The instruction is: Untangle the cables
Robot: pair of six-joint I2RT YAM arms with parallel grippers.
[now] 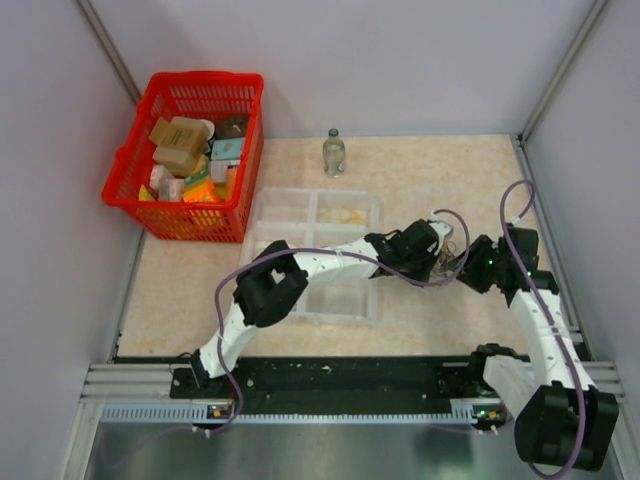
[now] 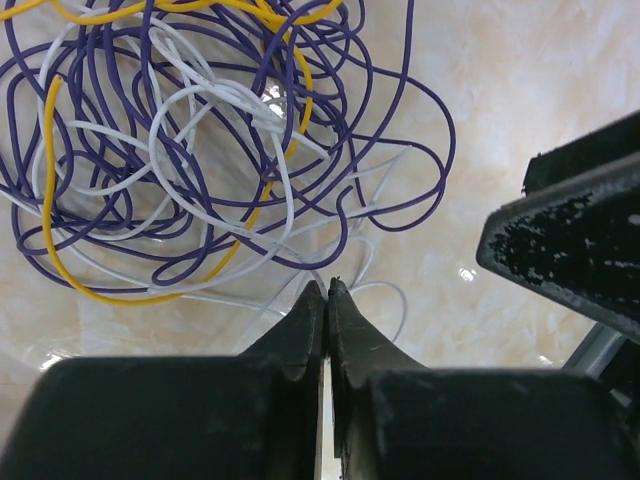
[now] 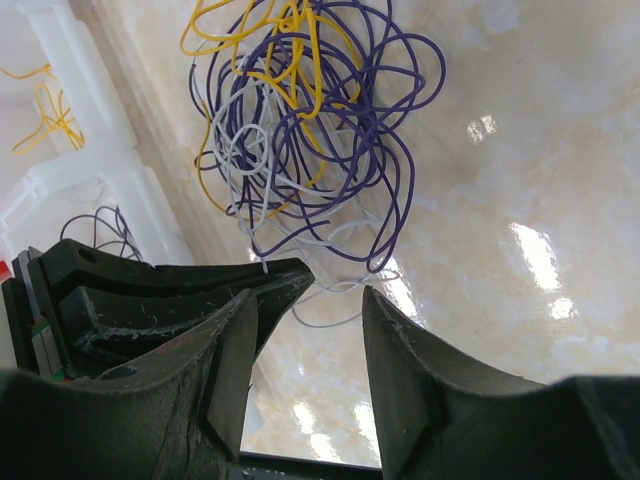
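Cables (image 2: 215, 140) just beyond left gripper (image 2: 327, 290) (jaws pressed together), right gripper (image 3: 312, 300) spread apart nearby

cables (image 2: 215, 140) — one loose tangle, purple, white, yellow

In the top view the light is bright and even, coming from above; shadows are soft and faint; the shiny table (image 3: 500, 180) throws back white spots of glare in both wrist views; my left fingers (image 2: 290, 350) look dark and a bit fuzzy up close; the cables (image 2: 200, 150) look sharp; the tray (image 3: 70, 180) looks pale but its compartments still show.
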